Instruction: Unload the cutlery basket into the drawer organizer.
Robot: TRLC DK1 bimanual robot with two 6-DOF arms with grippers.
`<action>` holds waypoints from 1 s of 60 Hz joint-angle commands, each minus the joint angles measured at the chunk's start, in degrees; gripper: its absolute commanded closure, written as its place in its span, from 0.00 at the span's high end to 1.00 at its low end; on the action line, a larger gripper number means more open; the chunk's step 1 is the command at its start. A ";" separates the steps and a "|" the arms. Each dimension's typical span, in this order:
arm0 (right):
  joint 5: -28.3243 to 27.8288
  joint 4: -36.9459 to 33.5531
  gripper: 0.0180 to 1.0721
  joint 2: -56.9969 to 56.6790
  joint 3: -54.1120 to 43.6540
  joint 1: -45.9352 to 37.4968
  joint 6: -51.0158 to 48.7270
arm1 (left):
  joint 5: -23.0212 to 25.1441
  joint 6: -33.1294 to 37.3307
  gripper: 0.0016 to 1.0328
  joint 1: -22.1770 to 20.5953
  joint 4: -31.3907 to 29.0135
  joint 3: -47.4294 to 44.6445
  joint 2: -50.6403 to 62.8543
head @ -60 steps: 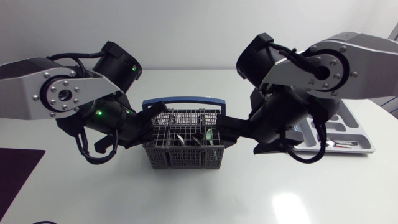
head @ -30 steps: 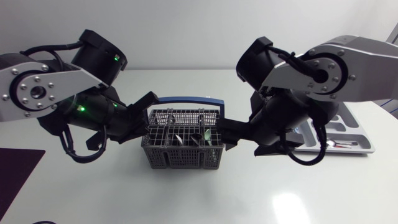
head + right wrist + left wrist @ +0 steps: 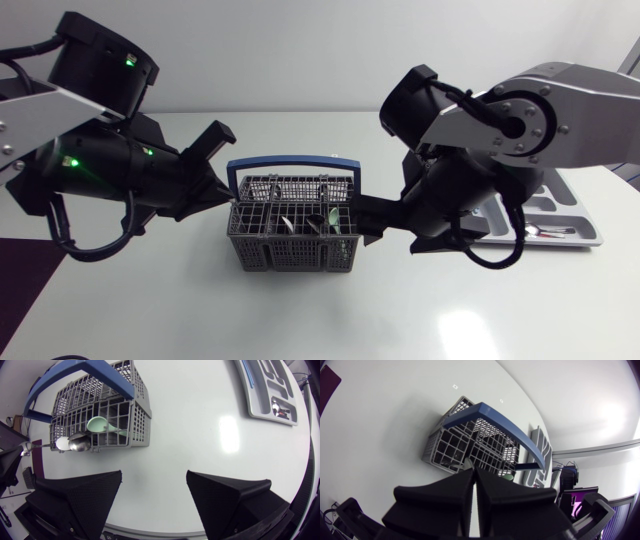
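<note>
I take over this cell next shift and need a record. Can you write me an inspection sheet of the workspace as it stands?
surface: white table, glossy, no spills seen.
job's things: grey cutlery basket with a blue handle, upright mid-table and holding cutlery, a mint-green spoon among it. The drawer organizer is near the right edge, with a metal spoon in one compartment.
clutter: dark purple mat at the left edge.
grippers: left gripper shut, a metal utensil's end between its fingers, beside the basket's left end. Right gripper open, at the basket's right end.
cables: black cable loops on both arms, apart from the basket.
surroundings: dark equipment and something purple beyond the table edge.
</note>
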 commanded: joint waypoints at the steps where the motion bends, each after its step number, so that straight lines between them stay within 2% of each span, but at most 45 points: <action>1: -0.17 0.06 0.88 -0.74 -1.56 0.36 -1.50 | 0.92 -1.64 0.04 0.19 -0.34 -0.65 -2.21; 9: -0.44 0.93 0.95 -1.27 -1.74 0.45 -4.31 | 1.27 -1.38 0.04 -0.16 -0.17 -0.65 -4.14; 26: -3.86 12.10 0.95 -8.65 -6.22 -0.52 -12.93 | 1.18 -1.02 0.04 -1.13 -0.17 0.67 -7.83; 34: -6.41 13.33 0.95 -9.53 -6.83 -2.80 -17.06 | 1.36 -1.11 0.04 -2.62 -0.34 1.72 -8.54; 39: -12.56 19.39 0.95 -13.40 -9.82 -4.74 -19.43 | 1.97 -1.82 0.04 -4.29 0.53 1.81 -8.54; 44: -16.17 24.14 0.95 -16.83 -12.02 -5.26 -21.72 | 3.20 -2.17 0.04 -4.64 1.24 1.99 -8.54; 50: -21.27 26.42 0.95 -18.76 -13.16 -6.23 -28.31 | 5.31 -3.22 0.04 -4.64 1.68 2.69 -8.10; 53: -23.46 25.90 0.95 -18.85 -12.99 -6.41 -37.54 | 6.28 -3.92 0.04 -4.64 1.94 2.78 -7.22; 60: -21.71 24.05 0.95 -18.41 -11.40 -4.82 -47.12 | 6.72 -4.89 0.04 -5.61 3.08 2.96 -5.28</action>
